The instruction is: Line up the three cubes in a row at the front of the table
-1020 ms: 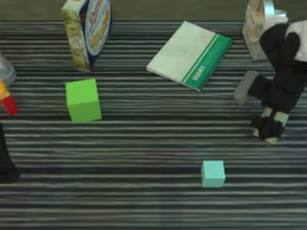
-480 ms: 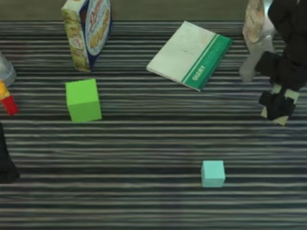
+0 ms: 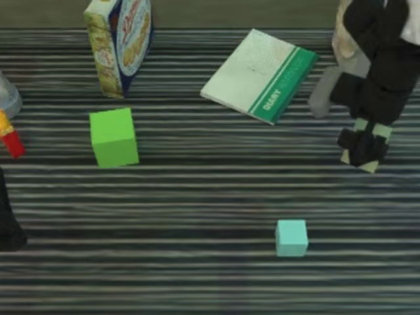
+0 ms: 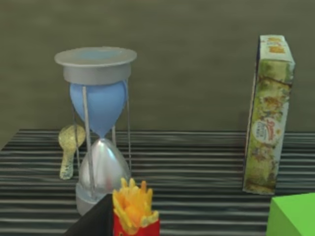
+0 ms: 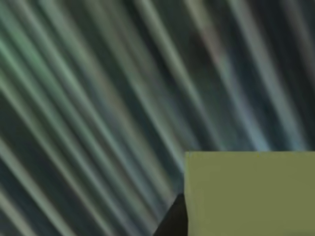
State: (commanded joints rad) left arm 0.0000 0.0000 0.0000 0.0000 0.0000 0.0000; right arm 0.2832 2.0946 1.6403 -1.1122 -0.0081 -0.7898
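Olive-yellow cube (image 3: 369, 163) pinched in right gripper (image 3: 363, 149), right side of worktop (image 3: 197, 197).
Green cube (image 3: 114, 137) left; cyan cube (image 3: 291, 237) front; left gripper partly visible.

Behind the striped table (image 4: 197, 167) stands a plain, dull olive-brown wall (image 4: 197, 64), unmarked and evenly lit. From above, the same backdrop shows as a narrow brownish band (image 3: 249, 13) along the table's far edge.

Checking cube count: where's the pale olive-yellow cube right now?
Held in the right end effector at the top view's right side, the pale olive-yellow cube sits right of the white book with a green spine.
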